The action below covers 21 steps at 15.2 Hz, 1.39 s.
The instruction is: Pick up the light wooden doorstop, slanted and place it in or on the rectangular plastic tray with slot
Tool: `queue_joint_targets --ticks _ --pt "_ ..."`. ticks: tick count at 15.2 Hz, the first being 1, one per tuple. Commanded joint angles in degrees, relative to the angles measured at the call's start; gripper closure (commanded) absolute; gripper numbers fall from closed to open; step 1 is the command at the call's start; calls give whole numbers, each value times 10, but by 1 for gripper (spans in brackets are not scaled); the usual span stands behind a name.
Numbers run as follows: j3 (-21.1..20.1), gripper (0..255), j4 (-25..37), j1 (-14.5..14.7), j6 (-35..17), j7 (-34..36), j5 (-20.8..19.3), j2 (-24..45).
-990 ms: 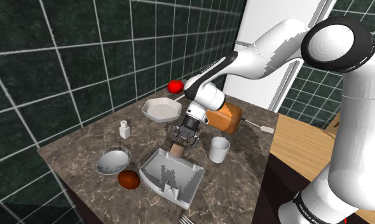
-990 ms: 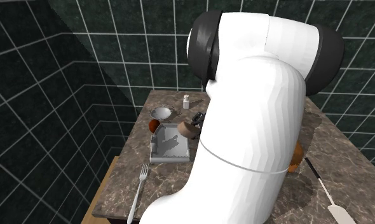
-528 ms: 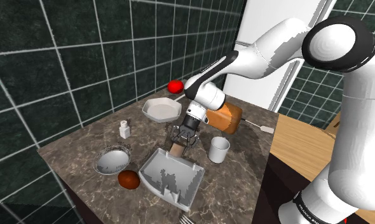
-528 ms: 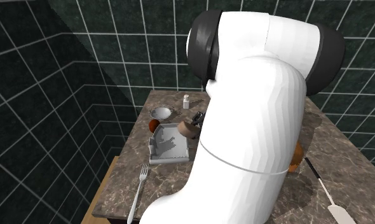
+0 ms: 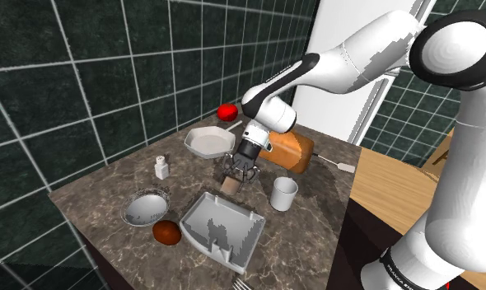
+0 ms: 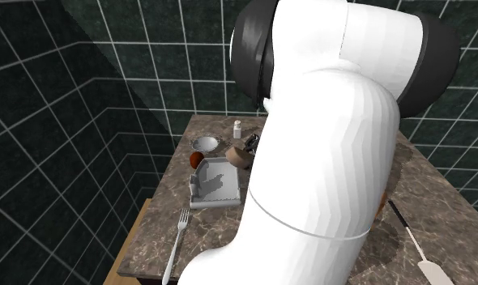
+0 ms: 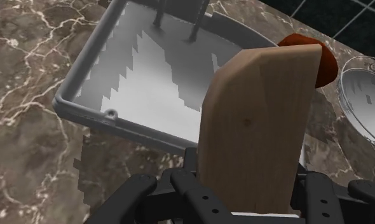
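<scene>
The black gripper (image 5: 235,175) points down over the brown stone worktop (image 5: 93,194). It is shut tight on the light wooden doorstop (image 5: 231,188), one finger on each side. In the wrist view the doorstop (image 7: 256,127) stands up tall between the two black fingers (image 7: 132,191), and you can see the lines in the wood. One end of it is cut on a slant. The doorstop is not in the tray yet. It hangs just beside the grey tray (image 5: 202,212), by the rim that faces the white dish (image 5: 210,142). The tray is a box shape with low walls, and little posts stand up at one end of it. In the second exterior view the doorstop (image 6: 240,157) is near a far corner of the tray (image 6: 198,194), and the big white arm (image 6: 326,162) hides much of the worktop behind it. A shiny bowl (image 5: 145,208) sits near the tray, and a round red-brown thing (image 5: 167,233) lies just beside the bowl. A small white shaker (image 5: 161,168) stands behind them. A white cup (image 5: 284,194) stands on the other side of the gripper, and an orange-brown block (image 5: 289,152) sits behind the cup. A red ball-shaped thing (image 5: 226,111) is at the back by the dark green tiled wall (image 5: 109,74). A fork (image 6: 177,239) lies near the front edge of the worktop.
</scene>
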State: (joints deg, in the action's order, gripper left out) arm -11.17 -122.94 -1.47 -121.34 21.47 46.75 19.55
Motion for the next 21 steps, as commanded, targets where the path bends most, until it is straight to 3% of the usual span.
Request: queue_joint_targets --ticks 1,21 --pt "1 255 -1 -1 10 7 -3 -12" --pt "6 255 20 -9 112 89 -30 -118"
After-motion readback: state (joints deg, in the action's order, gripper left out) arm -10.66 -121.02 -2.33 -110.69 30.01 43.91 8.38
